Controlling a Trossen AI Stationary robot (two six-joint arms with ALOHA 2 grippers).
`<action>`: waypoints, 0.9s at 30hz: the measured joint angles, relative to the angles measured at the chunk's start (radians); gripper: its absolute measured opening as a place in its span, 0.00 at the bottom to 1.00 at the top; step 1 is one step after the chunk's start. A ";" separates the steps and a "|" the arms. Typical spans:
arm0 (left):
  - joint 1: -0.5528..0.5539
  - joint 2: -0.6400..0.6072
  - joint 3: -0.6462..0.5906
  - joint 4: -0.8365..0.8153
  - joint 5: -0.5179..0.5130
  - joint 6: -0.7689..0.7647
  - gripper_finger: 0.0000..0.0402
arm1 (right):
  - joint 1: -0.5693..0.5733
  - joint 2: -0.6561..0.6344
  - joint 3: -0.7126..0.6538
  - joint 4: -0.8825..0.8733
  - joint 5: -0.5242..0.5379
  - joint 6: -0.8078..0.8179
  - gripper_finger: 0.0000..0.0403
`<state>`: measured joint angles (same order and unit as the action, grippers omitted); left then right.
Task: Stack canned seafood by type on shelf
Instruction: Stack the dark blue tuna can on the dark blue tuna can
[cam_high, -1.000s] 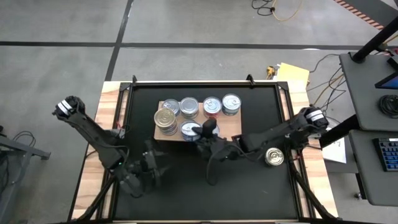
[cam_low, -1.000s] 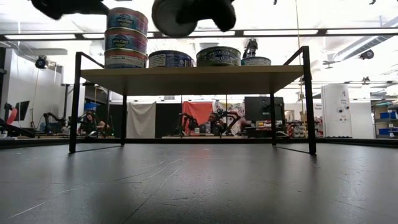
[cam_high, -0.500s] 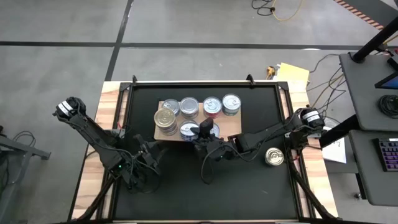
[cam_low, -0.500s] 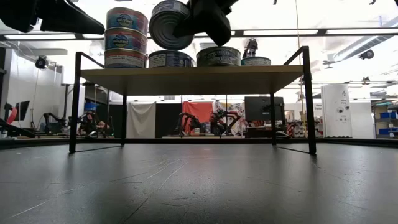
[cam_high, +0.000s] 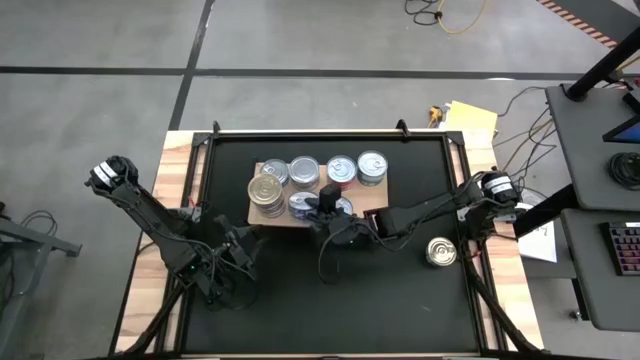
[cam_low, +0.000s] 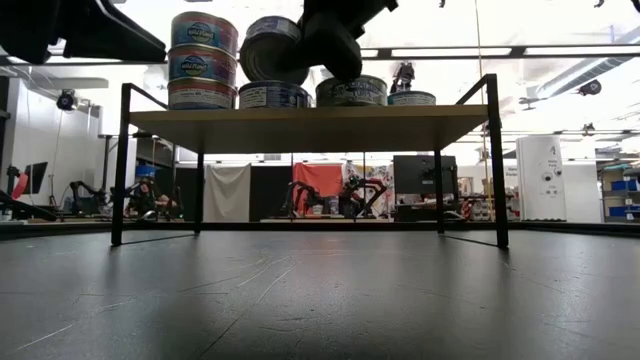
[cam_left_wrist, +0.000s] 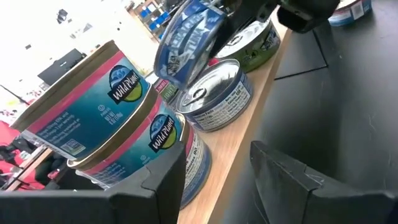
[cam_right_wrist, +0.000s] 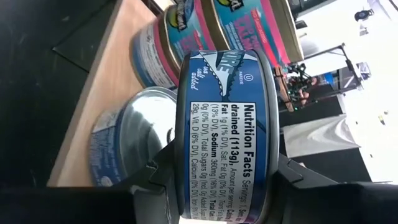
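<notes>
My right gripper (cam_high: 327, 203) is clamped on 1 blue-labelled can (cam_right_wrist: 224, 134), held tilted just above a matching can (cam_left_wrist: 214, 94) on the shelf (cam_high: 372, 203), while 1 can (cam_high: 438, 251) remains on the mat to the right, unstacked.

The right gripper (cam_right_wrist: 217, 186) holds a blue can (cam_right_wrist: 224, 130) between its jaws, turned on its edge, so the nutrition label on its side faces the camera. Behind it, a silver-lidded can (cam_right_wrist: 127, 143) stands on the wooden shelf (cam_right_wrist: 106, 81). Farther along the shelf is a stack of cans (cam_right_wrist: 211, 31) with pink and teal labels. The black tabletop (cam_right_wrist: 43, 74) lies beside the shelf.
</notes>
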<state>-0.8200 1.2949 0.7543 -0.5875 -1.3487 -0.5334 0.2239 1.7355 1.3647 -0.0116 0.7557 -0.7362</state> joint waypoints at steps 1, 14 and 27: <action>0.000 0.000 0.000 -0.001 0.000 0.000 0.41 | 0.000 0.000 0.000 0.002 0.003 -0.006 0.32; 0.005 0.000 -0.004 -0.007 -0.041 0.000 0.41 | -0.010 0.002 0.000 -0.006 -0.003 0.002 0.33; 0.005 0.000 -0.004 -0.015 -0.050 0.000 0.41 | -0.010 0.002 0.000 -0.009 -0.005 0.065 0.49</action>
<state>-0.8146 1.2949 0.7506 -0.6029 -1.3991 -0.5331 0.2134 1.7370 1.3647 -0.0208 0.7509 -0.6708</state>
